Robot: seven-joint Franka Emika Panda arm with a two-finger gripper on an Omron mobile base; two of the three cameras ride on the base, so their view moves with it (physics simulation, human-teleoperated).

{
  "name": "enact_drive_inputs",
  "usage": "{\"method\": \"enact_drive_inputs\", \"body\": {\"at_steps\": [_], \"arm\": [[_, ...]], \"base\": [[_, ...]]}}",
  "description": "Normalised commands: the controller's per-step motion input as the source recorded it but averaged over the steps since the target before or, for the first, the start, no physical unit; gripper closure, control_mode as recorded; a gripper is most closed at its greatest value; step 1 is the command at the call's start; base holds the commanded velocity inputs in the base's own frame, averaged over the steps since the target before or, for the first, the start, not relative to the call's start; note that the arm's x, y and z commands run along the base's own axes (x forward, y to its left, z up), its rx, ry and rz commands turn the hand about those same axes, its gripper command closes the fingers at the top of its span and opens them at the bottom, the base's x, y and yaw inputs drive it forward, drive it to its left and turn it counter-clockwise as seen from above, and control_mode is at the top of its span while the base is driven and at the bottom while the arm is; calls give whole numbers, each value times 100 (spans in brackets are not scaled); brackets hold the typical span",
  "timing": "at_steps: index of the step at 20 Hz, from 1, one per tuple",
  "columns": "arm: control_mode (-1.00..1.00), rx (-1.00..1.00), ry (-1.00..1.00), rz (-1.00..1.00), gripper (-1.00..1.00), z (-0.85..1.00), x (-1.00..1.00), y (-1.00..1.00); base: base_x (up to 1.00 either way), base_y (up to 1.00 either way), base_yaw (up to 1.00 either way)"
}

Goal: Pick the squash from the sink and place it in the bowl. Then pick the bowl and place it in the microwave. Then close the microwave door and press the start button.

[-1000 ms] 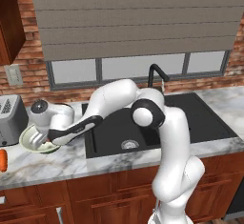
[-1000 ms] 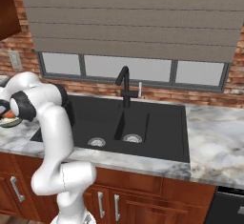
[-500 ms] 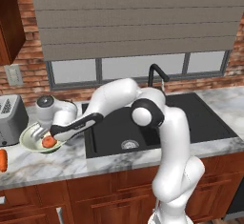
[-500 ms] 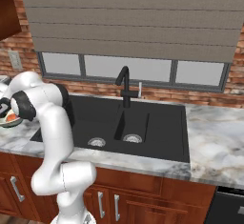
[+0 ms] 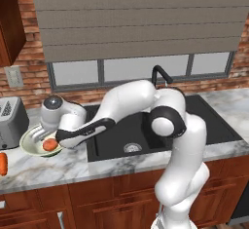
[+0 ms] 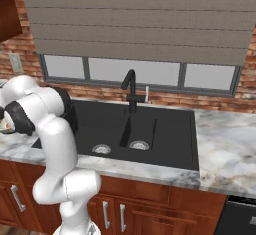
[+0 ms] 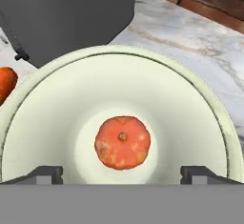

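Hovering with tool spread wide above bowl, squash resting loose at frame centre. Judging next: shift sideways, straddle rim, pinch firmly, lift level so squash stays put.

Even, soft, bright rendered light; no glare. Faint shadow under squash inside bowl. Base views slightly soft; hand view crisper, no edge distortion.
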Motion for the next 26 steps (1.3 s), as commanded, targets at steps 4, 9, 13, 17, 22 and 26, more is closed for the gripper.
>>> {"method": "enact_drive_inputs", "body": {"at_steps": [4,9,13,17,22,26], "arm": [[-100,16,1,-35,-100,41,-75,-78],[-100,17,7,-30,-100,63,-22,-89],[-100,27,24,-26,-100,46,2,-58],[-100,31,32,-11,-100,13,12,-30],[-100,22,29,-1,-100,-18,16,-2],[-100,15,23,0,-100,-30,29,0]], "base": [[0,0,0],[0,0,0],[0,0,0],[0,0,0],[0,0,0],[0,0,0]]}}
